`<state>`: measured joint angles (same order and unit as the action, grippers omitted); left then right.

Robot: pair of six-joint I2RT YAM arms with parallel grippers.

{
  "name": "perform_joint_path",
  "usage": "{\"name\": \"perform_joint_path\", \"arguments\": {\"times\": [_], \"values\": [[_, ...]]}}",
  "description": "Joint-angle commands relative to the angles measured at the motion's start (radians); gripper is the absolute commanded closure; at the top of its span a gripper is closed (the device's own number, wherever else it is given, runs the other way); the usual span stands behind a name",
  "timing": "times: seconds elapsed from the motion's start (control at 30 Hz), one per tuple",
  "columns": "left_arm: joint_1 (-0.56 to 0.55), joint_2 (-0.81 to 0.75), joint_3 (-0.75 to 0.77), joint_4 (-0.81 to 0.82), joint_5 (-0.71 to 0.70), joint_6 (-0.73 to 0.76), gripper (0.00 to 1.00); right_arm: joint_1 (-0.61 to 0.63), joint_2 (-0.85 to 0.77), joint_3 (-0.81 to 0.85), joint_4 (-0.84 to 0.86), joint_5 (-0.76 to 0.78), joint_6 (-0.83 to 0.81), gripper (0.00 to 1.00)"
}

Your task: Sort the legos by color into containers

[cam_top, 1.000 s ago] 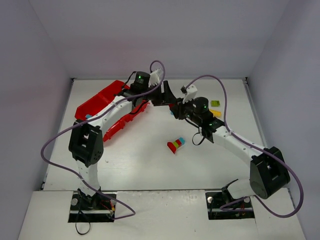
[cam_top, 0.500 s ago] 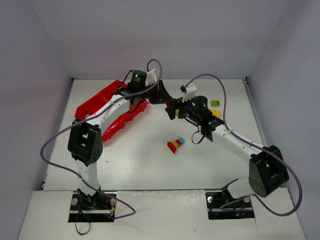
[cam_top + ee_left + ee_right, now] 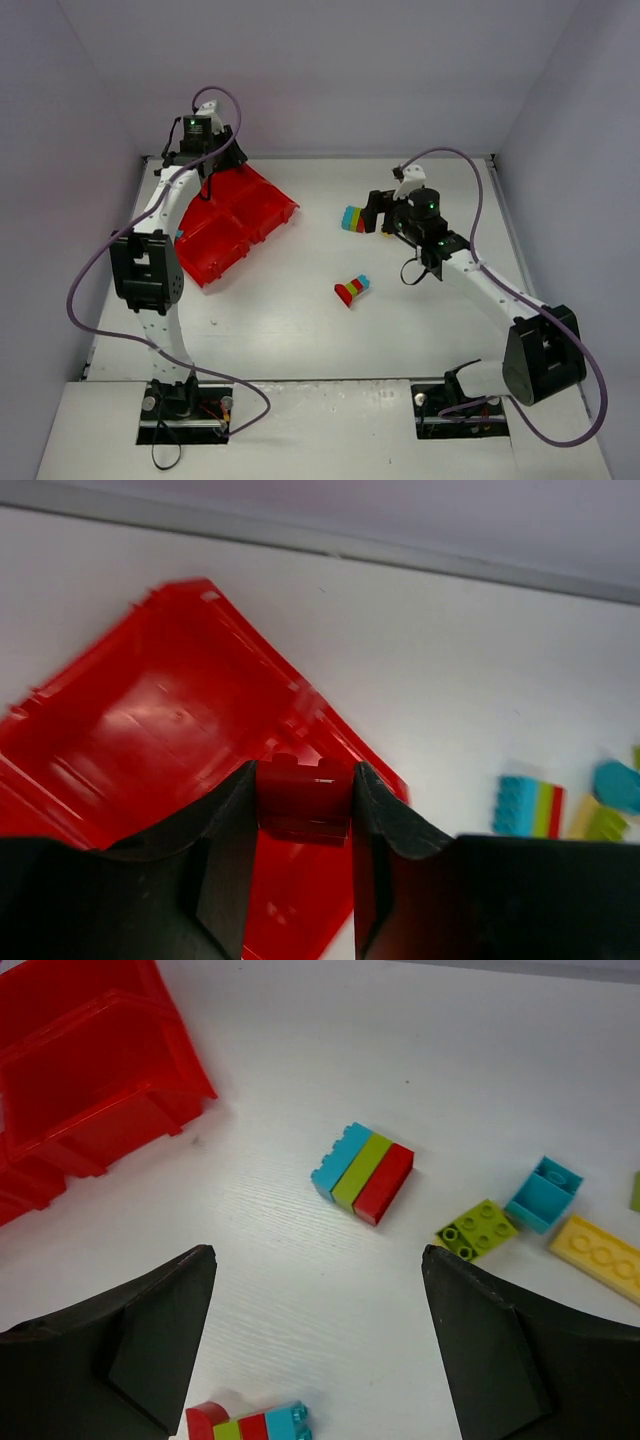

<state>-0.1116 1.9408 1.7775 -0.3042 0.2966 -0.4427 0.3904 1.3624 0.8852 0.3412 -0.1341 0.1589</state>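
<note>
My left gripper (image 3: pixel 305 770) is shut on a red lego brick (image 3: pixel 305 800) and hangs over the red container tray (image 3: pixel 160 715). From above, the left gripper (image 3: pixel 208 163) is at the tray's (image 3: pixel 235 215) back edge. My right gripper (image 3: pixel 318 1260) stands open above bare table with nothing between its fingers. A teal-green-red stack (image 3: pixel 363 1172) lies just beyond it, seen from above as the stack (image 3: pixel 353 218) left of the right gripper (image 3: pixel 376 213). A second stack (image 3: pixel 351 290) lies mid-table. Loose lime green (image 3: pixel 477 1228), teal (image 3: pixel 543 1193) and yellow (image 3: pixel 600 1255) legos lie to the right.
The tray compartments that show hold nothing. A small teal piece (image 3: pixel 178 234) sits by the tray's left side. Grey walls close the table at the back and both sides. The second stack (image 3: pixel 250 1425) lies near my right gripper's left finger.
The two grippers have parted. My left arm swung back-left over the tray, shut on the red brick. My right gripper opened and drew back right; the teal-green-red stack now lies on the table.
</note>
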Motion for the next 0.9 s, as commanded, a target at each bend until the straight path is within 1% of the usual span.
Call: {"name": "perform_joint_path", "arguments": {"times": [0.0,0.07,0.17,0.2,0.27,0.3,0.33,0.37,0.4,0.5,0.6,0.67,0.77,0.87], "values": [[0.006,0.055,0.103,0.036,-0.174,0.093,0.99,-0.022,-0.071,-0.005,0.019,0.021,0.01,0.2],[0.009,0.107,0.14,0.027,-0.227,0.105,0.96,-0.034,-0.077,-0.011,0.007,0.034,0.013,0.2],[0.018,0.164,0.192,0.017,-0.28,0.119,0.95,-0.048,-0.085,-0.012,-0.005,0.068,0.014,0.2],[0.021,0.174,0.2,0.017,-0.284,0.119,0.9,-0.053,-0.086,-0.012,-0.011,0.074,0.017,0.2],[0.027,0.207,0.214,0.028,-0.287,0.121,0.84,-0.064,-0.086,-0.009,-0.028,0.076,0.019,0.2],[0.027,0.216,0.22,0.031,-0.313,0.122,0.84,-0.071,-0.089,-0.009,-0.033,0.077,0.019,0.2],[0.029,0.225,0.236,0.031,-0.317,0.122,0.77,-0.074,-0.089,-0.009,-0.034,0.08,0.021,0.2],[0.029,0.242,0.246,0.03,-0.318,0.124,0.76,-0.077,-0.088,-0.009,-0.039,0.086,0.021,0.2],[0.029,0.25,0.253,0.027,-0.32,0.124,0.71,-0.085,-0.085,-0.006,-0.042,0.096,0.022,0.2],[0.03,0.262,0.273,0.011,-0.321,0.127,0.65,-0.094,-0.069,0.004,-0.056,0.111,0.016,0.2],[0.033,0.251,0.251,0.013,-0.318,0.125,0.5,-0.108,-0.053,0.015,-0.064,0.131,0.016,0.21],[0.033,0.241,0.241,0.013,-0.312,0.128,0.44,-0.125,-0.036,0.032,-0.074,0.172,0.033,0.21],[0.033,0.225,0.246,-0.006,-0.303,0.131,0.35,-0.15,0.033,0.075,-0.113,0.203,0.066,0.23],[0.033,0.199,0.252,-0.029,-0.297,0.13,0.34,-0.171,0.085,0.11,-0.136,0.254,0.097,0.26]]}}
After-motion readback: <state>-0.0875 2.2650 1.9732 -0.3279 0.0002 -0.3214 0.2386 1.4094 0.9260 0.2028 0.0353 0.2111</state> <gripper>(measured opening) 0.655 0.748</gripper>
